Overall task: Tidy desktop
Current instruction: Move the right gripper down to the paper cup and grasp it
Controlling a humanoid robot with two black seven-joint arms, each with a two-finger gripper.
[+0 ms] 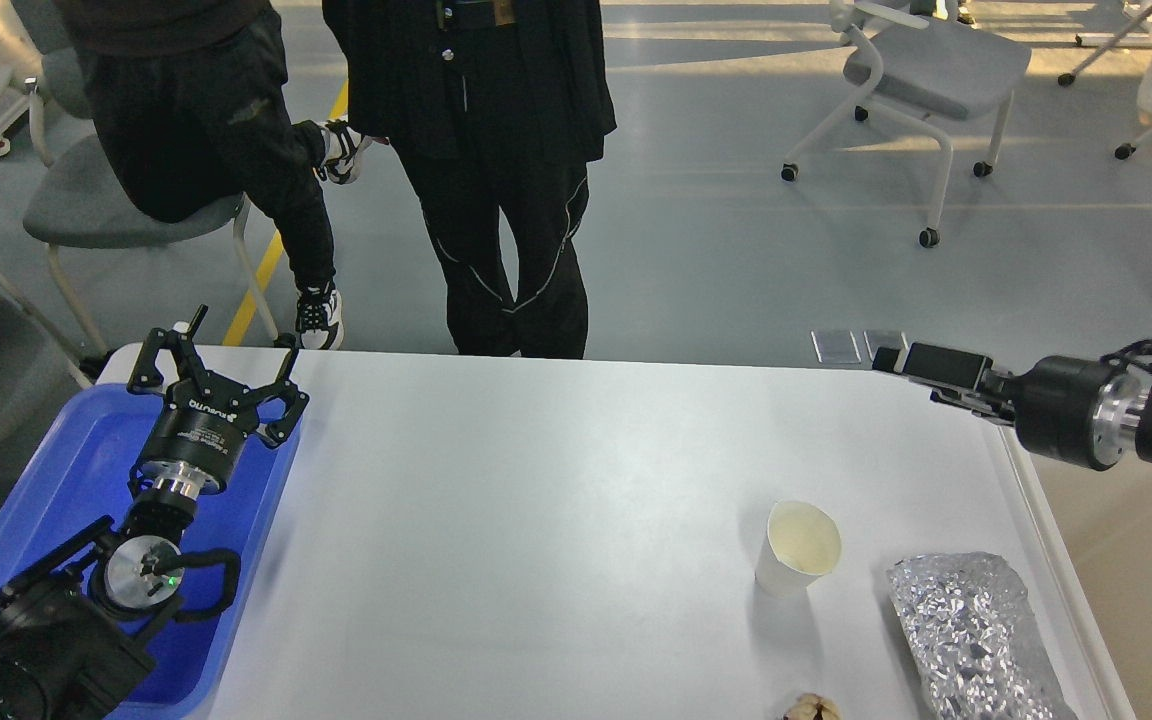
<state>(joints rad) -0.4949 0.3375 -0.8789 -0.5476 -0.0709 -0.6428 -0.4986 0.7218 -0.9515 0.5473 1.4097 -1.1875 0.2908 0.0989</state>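
The white desktop (556,520) fills the middle of the head view. On its right part stand a white paper cup (800,546), upright and empty, and a crumpled silver foil packet (976,640) lying near the right edge. A small brownish crumpled scrap (810,708) lies at the front edge. My left gripper (219,375) is open and empty above the far right corner of the blue tray (66,470). My right gripper (904,362) points left, slanting down over the desktop's far right corner, well behind the cup; it is seen side-on, so its fingers cannot be told apart.
A cream-coloured bin (1116,560) stands against the desktop's right edge. Two people in black (496,150), one standing and one sitting, are just behind the far edge. Chairs (926,70) stand on the grey floor beyond.
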